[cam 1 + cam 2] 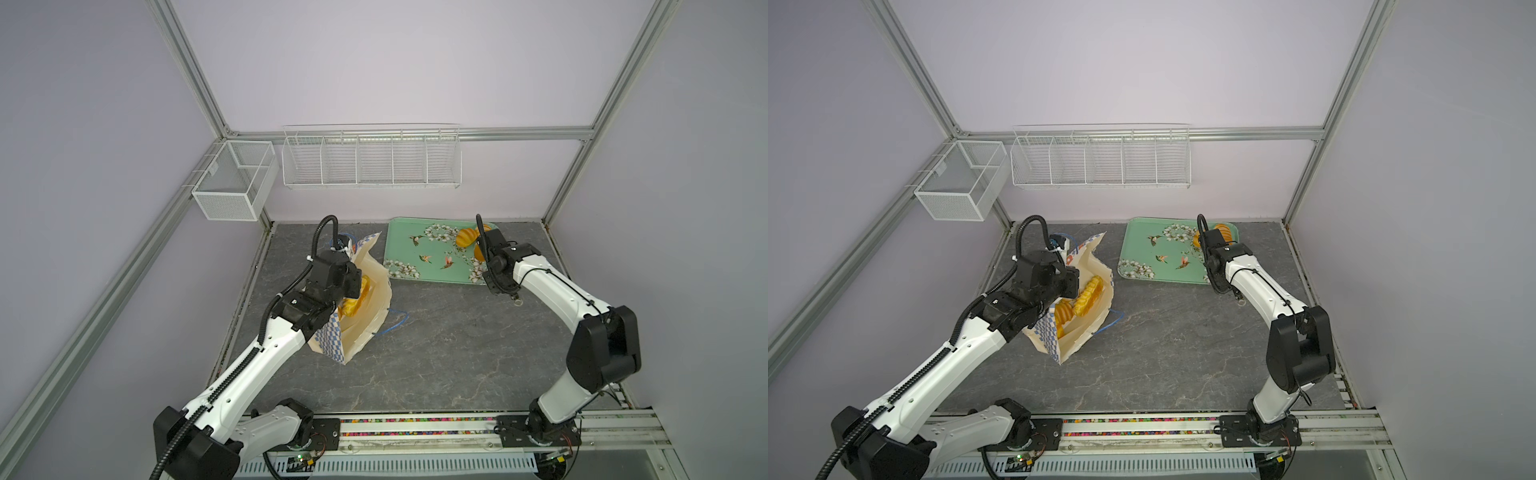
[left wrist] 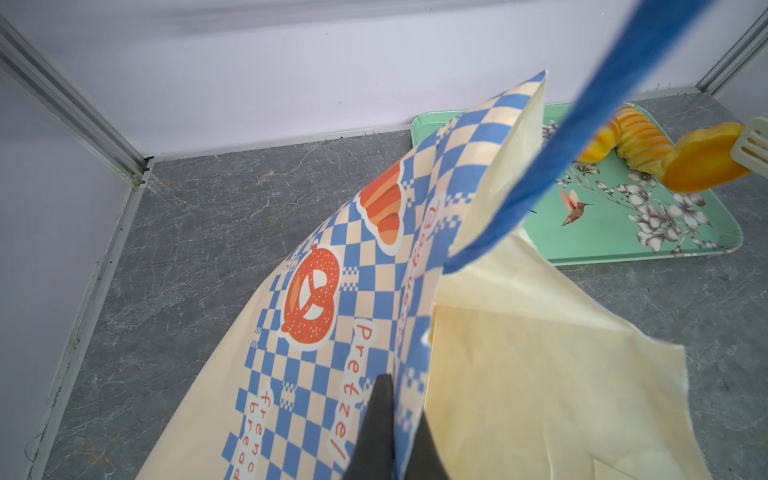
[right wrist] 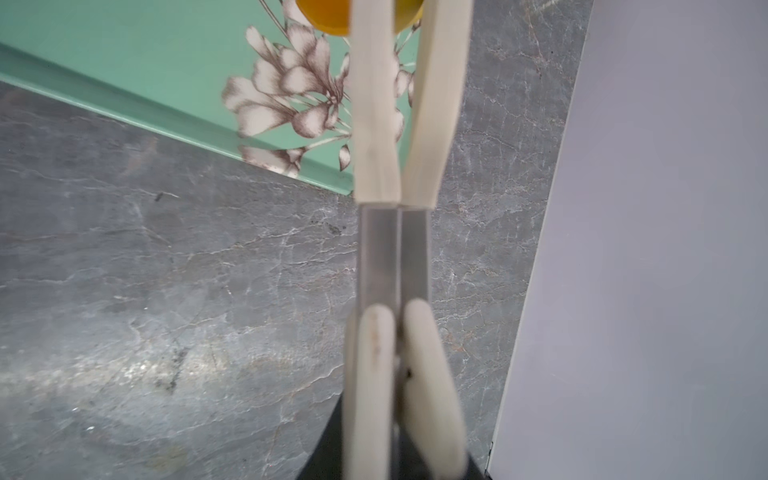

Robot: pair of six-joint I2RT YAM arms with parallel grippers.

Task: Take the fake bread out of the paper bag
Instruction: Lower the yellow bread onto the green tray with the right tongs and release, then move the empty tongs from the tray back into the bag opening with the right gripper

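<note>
Bread, glossy golden-orange fake bread [image 1: 1086,297], lies inside the tall cream paper bag [image 1: 1084,334] with blue-and-white checker print, which leans open on the grey stone-patterned tabletop [image 1: 1175,353]. The left gripper [image 2: 401,415] is clamped on the bag's printed wall, its black fingers [image 2: 378,419] pinching the paper. Beyond the bag, on the right arm's side, a green flowered tray [image 1: 405,253] bears a ribbed loaf [image 2: 642,143]. The right gripper [image 3: 399,453] squeezes cream-tipped metal tongs [image 3: 392,249], which pinch a round orange bun [image 2: 702,164] at the tray edge away from the bag.
</note>
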